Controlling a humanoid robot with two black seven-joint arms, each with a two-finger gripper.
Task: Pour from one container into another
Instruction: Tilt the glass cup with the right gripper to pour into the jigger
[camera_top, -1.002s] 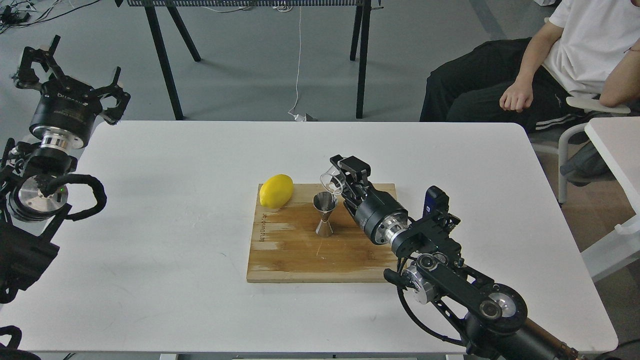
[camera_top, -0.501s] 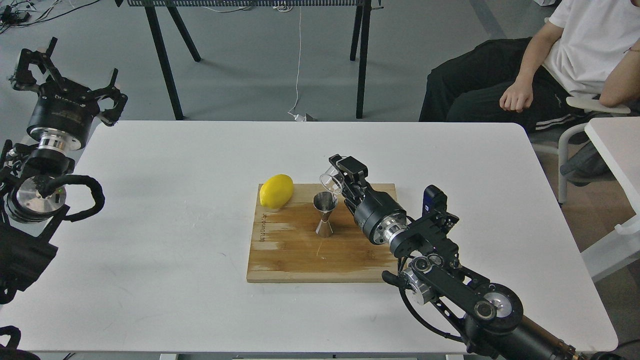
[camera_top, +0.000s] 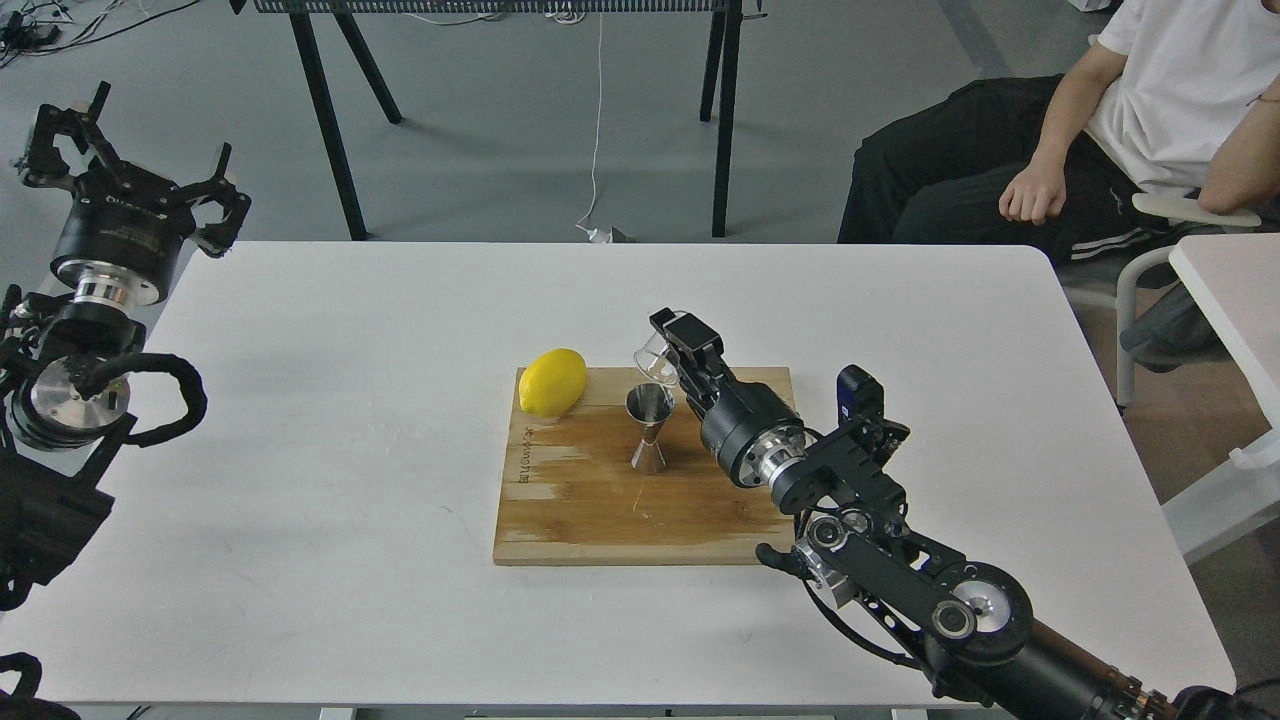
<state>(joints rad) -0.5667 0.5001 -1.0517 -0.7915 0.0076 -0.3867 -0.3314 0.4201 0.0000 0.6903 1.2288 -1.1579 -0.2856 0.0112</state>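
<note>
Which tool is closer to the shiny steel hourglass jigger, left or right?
Right. The right tool, holding the small clear cup, is just above the shiny steel hourglass jigger. The left tool is far beyond the table's left edge.

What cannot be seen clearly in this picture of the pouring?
- Head view: any liquid in the clear cup is too small and see-through to tell.
- The right pincer hides the cup's far side.
- Inside of the jigger: too small, and shiny.
- The burnt lettering on the wooden board is too small to read.
</note>
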